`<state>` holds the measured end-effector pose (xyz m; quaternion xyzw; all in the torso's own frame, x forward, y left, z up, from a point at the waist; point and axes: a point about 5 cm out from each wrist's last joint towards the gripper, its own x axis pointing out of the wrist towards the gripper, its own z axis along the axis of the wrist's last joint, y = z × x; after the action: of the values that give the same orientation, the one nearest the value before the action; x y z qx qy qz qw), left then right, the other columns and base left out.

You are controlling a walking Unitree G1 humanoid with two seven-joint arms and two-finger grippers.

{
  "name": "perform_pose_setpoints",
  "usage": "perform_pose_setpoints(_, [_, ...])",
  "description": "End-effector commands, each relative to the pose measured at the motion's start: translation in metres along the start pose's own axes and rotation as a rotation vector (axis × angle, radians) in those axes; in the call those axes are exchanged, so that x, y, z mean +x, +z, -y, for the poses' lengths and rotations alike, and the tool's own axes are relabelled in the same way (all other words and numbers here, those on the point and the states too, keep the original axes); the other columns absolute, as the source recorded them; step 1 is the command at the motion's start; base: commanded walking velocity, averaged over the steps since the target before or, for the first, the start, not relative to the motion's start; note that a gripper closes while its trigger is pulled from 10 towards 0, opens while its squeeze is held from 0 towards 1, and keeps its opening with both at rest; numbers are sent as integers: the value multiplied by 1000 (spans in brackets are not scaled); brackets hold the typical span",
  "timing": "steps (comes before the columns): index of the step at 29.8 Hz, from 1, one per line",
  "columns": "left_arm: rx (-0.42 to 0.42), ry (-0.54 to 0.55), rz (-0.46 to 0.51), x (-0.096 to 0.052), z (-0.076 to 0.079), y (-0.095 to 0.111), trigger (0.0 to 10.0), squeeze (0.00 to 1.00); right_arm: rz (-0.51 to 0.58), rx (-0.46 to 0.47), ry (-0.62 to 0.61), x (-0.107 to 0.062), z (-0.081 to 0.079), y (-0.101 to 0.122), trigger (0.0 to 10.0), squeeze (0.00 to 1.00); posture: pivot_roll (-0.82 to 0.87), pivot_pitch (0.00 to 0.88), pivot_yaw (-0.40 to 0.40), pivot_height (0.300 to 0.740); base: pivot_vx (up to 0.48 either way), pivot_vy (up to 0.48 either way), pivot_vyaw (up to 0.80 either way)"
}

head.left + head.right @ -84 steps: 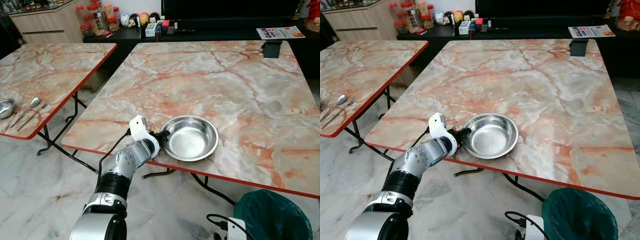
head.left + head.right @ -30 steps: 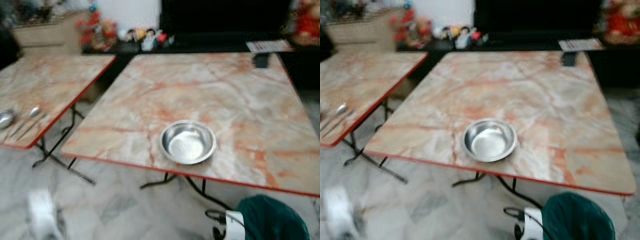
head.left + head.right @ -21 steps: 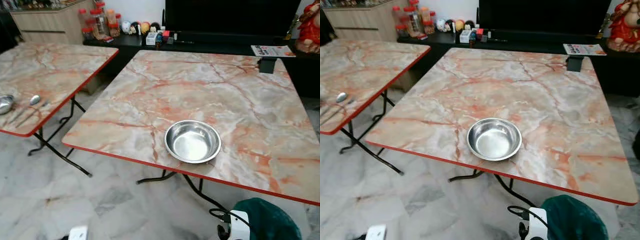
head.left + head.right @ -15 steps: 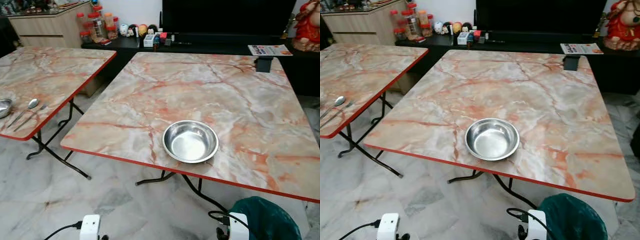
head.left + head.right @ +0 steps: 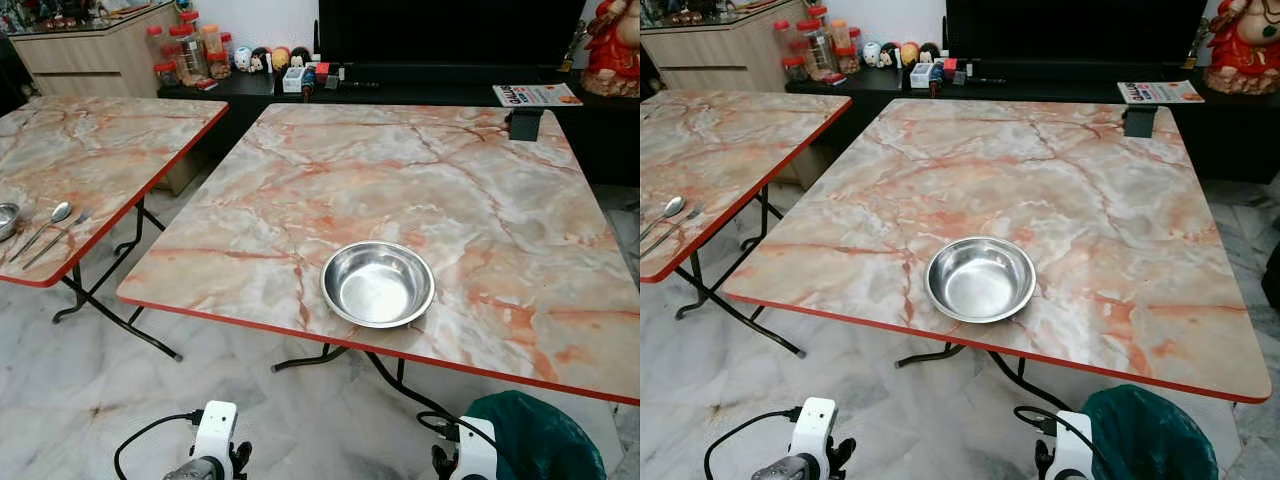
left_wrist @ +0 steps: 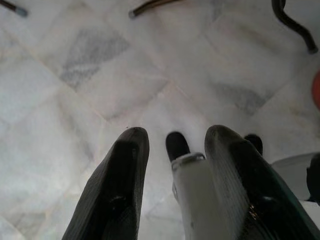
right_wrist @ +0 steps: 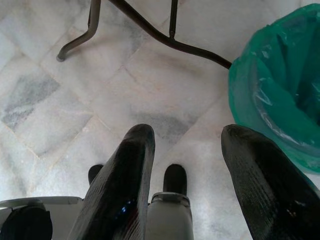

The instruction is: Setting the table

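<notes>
A shiny steel bowl (image 5: pixel 378 283) stands empty on the large marble-patterned table (image 5: pixel 420 180), close to its red front edge. On the second table (image 5: pixel 100 150) to the left lie a spoon (image 5: pixel 50 222), a fork (image 5: pixel 55 238) and a small steel bowl (image 5: pixel 6 218). Both arms hang low by the floor, well below the table. My left gripper (image 6: pixel 175 135) is open over the floor tiles with nothing held. My right gripper (image 7: pixel 187 132) is open too, above the tiles beside the green bin.
A green-lined bin (image 5: pixel 540 440) stands on the floor under the table's near right corner. A black holder (image 5: pixel 524 122) sits at the far right of the table. Jars (image 5: pixel 185 50) and small items line the dark sideboard behind. Black table legs (image 7: pixel 150 30) cross the floor.
My left gripper has let go of the bowl's rim and the arm has dropped to my side. The bowl stays where it was. The camera has tilted up slightly.
</notes>
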<state>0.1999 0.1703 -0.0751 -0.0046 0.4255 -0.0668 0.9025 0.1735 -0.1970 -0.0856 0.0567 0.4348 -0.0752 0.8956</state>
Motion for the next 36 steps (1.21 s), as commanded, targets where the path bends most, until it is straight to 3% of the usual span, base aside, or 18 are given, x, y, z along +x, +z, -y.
perform_pose_setpoints(1, [-7, 11, -19, -1, -4, -5, 10000, 0, 0, 11, -4, 0, -1, -1, 10000, 0, -35, 0, 84, 740, 0, 0, 0])
perform_pose_setpoints(6, [-22, 44, -58, -6, -11, -19, 10000, 0, -2, 12, -6, 0, -1, -2, 10000, 0, -28, 1, 83, 740, 0, 313, 0])
perform_pose_setpoints(11, [-39, 54, -61, -7, -13, -21, 10000, 0, -2, 19, -4, 0, -1, -1, 10000, 0, -23, 13, 86, 740, 0, 394, 0])
perform_pose_setpoints(36, [-14, 51, -35, -5, -17, -7, 10000, 0, 4, 62, -5, 0, -7, -2, 10000, 0, -22, 21, 117, 740, 0, 459, 0])
